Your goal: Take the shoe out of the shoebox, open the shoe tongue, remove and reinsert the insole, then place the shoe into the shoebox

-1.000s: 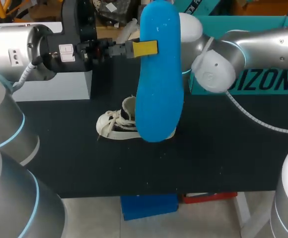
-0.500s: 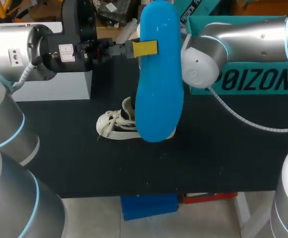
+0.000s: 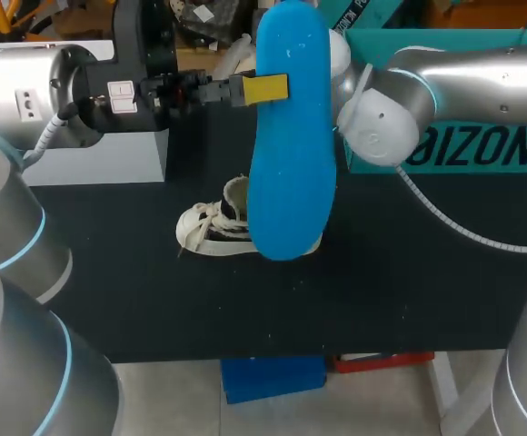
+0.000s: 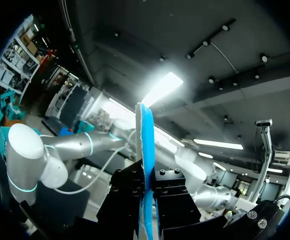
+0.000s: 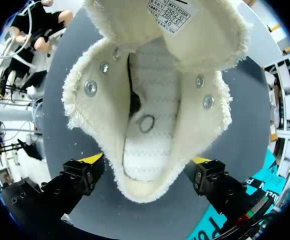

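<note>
Between the two black fingers of our left end effector (image 4: 146,182), which are pressed together on it from both sides, sits one blue insole (image 3: 291,136). From the left wrist we see it edge-on, rising straight out ahead of the fingers. From the head view it hangs upright, well above the bench (image 3: 400,291). It is pinched at one long edge, with a single yellow tip lying against its face. Its lower end covers part of the shoe behind it.

Our right end effector (image 5: 147,161) is spread wide, one yellow-tipped finger on each side of the heel of the one shoe (image 5: 150,115). We cannot tell whether either finger touches the heel. The right arm comes in from the right edge, and in the head view its fingers are hidden behind the insole.

From the right wrist we look straight down into the shoe's mouth. The tongue (image 5: 170,30) is folded forward, with a printed label on its underside. We count five metal eyelets (image 5: 90,88), three on the left flap and two on the right.

The cream shoe lies about mid-bench, somewhat nearer the far edge. One teal shoebox (image 3: 468,150) stands at the far right corner. One white box (image 3: 109,156) stands at the far left corner.
</note>
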You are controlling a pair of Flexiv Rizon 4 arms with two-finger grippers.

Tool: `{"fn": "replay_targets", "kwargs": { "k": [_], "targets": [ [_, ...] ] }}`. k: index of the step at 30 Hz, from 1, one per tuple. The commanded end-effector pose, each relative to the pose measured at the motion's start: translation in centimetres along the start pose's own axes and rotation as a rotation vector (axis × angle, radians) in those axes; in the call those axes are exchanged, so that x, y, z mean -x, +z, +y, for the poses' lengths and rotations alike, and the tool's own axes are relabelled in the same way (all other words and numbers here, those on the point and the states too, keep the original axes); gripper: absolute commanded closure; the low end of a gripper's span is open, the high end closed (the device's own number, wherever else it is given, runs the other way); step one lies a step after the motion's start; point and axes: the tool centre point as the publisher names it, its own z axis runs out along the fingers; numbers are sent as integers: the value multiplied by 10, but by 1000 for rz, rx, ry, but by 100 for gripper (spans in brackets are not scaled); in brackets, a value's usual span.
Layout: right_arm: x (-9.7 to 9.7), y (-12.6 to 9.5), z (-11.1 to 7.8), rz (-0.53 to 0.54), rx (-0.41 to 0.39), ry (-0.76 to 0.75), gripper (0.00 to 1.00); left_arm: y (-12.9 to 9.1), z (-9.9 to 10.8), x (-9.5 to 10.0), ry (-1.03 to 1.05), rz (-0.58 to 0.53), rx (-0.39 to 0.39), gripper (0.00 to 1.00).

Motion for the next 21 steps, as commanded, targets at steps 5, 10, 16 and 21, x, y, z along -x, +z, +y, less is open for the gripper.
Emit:
{"fn": "replay_targets", "kwargs": {
  "k": [5,10,16,21],
  "targets": [
    [2,-16,-18,-35,145,9,0,0,2,0,0,-2,-1,100],
    [1,-18,-27,-56,233,14,0,0,2,0,0,-2,-1,100],
    [1,-16,-32,-55,335,3,0,0,2,0,0,-2,-1,100],
    [2,-12,-34,-49,422,1,0,0,2,0,0,-2,-1,100]
  ]
}}
